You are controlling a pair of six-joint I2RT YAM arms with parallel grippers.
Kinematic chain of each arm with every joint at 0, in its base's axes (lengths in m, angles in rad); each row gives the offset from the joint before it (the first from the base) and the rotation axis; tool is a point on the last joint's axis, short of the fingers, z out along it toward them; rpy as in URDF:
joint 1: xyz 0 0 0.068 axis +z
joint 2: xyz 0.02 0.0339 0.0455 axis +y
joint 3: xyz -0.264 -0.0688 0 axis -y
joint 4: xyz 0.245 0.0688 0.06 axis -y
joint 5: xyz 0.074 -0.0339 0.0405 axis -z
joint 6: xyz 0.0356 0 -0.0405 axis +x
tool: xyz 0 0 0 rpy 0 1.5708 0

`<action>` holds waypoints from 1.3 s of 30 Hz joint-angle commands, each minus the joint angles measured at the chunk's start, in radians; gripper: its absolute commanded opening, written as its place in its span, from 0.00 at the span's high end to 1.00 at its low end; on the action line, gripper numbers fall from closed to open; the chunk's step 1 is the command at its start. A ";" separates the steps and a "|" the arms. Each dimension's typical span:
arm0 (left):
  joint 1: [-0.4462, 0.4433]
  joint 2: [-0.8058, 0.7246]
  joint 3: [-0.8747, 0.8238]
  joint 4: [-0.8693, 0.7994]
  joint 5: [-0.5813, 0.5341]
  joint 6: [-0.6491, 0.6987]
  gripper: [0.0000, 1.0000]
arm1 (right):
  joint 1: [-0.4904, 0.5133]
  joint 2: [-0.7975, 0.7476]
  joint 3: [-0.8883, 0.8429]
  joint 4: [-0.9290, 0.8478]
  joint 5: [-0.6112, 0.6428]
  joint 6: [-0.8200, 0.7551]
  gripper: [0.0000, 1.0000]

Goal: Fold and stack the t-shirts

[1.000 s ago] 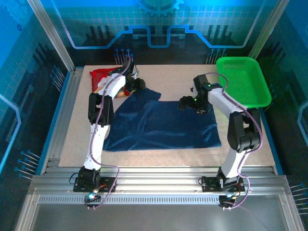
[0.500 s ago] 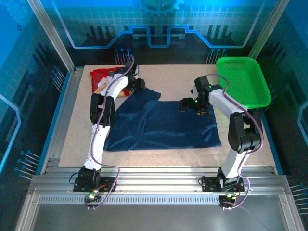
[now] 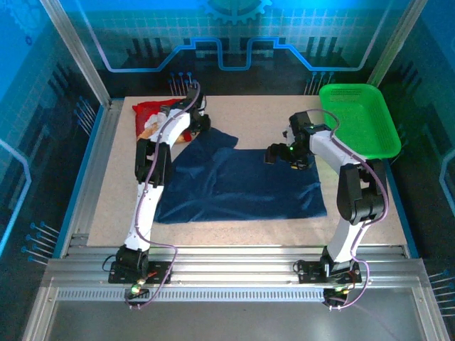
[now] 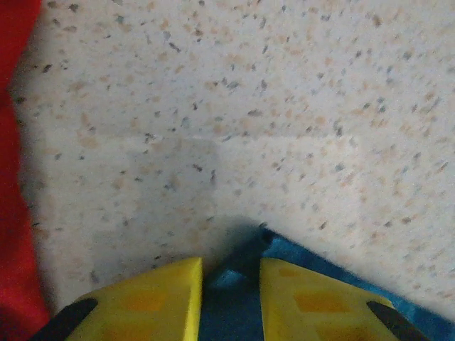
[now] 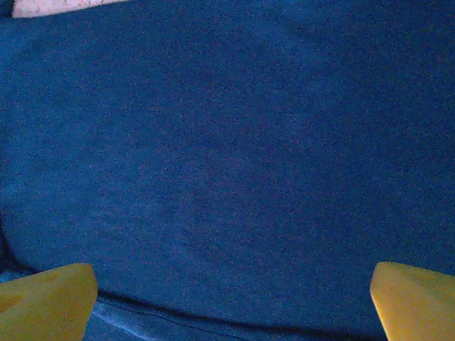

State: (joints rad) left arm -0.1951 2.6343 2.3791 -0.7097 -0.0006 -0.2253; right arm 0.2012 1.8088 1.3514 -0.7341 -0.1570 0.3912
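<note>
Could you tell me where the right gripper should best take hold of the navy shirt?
Probably its far edge, coming down from above: the navy shirt lies flat, so only a hem can be pinched, and the open right gripper hangs over the cloth there.

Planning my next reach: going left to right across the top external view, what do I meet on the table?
red t-shirt → left gripper → right gripper → green basket. The navy t-shirt spreads beneath both grippers, so it has no single place in the order.
</note>
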 commanded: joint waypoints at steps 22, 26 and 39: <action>0.048 -0.264 0.007 0.014 -0.029 0.053 1.00 | -0.131 0.297 0.373 -0.168 0.309 0.166 0.12; 0.055 -0.300 -0.032 0.016 -0.037 0.063 1.00 | -0.128 0.371 0.447 -0.204 0.372 0.192 0.19; 0.077 -0.332 -0.087 0.030 -0.015 0.063 1.00 | -0.123 0.512 0.618 -0.315 0.535 0.242 0.28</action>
State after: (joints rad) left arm -0.1322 2.3474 2.2997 -0.6941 -0.0196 -0.1768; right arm 0.0772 2.2902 1.9240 -0.9962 0.3199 0.6033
